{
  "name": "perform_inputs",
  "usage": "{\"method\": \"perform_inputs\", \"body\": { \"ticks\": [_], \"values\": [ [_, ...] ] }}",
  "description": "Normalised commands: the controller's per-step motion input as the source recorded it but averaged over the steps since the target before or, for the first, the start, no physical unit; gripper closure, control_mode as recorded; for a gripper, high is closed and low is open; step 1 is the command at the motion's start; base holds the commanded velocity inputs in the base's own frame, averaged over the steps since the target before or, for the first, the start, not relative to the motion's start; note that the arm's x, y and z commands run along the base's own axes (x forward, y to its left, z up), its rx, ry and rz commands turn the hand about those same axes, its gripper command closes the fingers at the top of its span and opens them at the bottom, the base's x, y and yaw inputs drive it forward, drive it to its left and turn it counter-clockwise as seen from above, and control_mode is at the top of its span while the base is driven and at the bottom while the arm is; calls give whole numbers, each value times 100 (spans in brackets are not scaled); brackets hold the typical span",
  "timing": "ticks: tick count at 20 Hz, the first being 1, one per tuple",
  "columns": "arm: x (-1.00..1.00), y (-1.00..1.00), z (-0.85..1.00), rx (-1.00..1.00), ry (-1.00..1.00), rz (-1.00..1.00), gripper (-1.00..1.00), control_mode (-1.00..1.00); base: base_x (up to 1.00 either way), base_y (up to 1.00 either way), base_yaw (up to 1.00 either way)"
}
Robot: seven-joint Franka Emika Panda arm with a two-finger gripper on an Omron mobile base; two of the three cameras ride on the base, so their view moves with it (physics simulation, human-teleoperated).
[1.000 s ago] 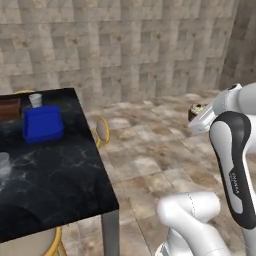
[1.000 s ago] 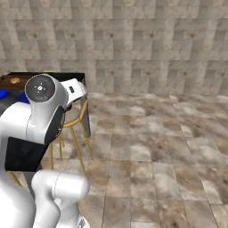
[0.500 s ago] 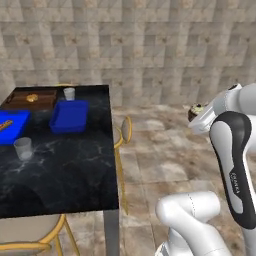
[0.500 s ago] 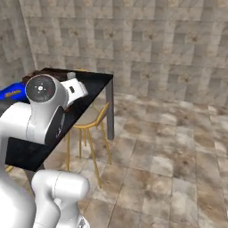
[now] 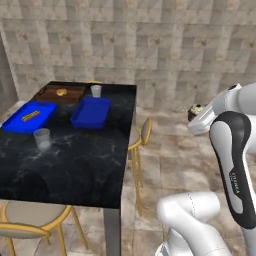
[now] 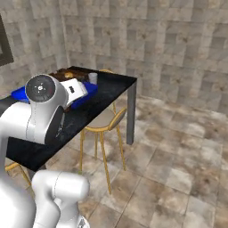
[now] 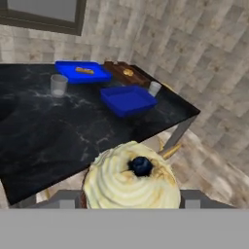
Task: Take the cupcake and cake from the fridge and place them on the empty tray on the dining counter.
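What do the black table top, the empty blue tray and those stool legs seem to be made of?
Table top: looks like polished black marble, with thin white veins and a soft sheen. Empty tray: probably plastic, a flat uniform blue with a raised rim and no grain. Stool legs: thin and yellow, perhaps painted metal or wood; I cannot tell which.

cupcake point(image 7: 131, 182): cream swirled top, dark blue berry. tray point(image 5: 91, 112): plain blue. counter point(image 5: 75, 160): black, white-veined. second tray point(image 5: 30, 116): blue, tan stick. third tray point(image 5: 62, 93): dark brown. stool legs point(image 5: 135, 165): yellow.
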Motion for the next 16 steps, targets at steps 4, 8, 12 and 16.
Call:
{"method": "perform_inputs", "body": {
  "ticks": [4,8,12,16],
  "values": [
    [0,0,0,0,0,0,100,100,96,-55,31],
    [0,0,0,0,0,0,100,100,91,-60,31],
    [0,0,0,0,0,0,100,100,91,-62,31],
    [0,0,0,0,0,0,100,100,89,-64,32]
  ]
}}
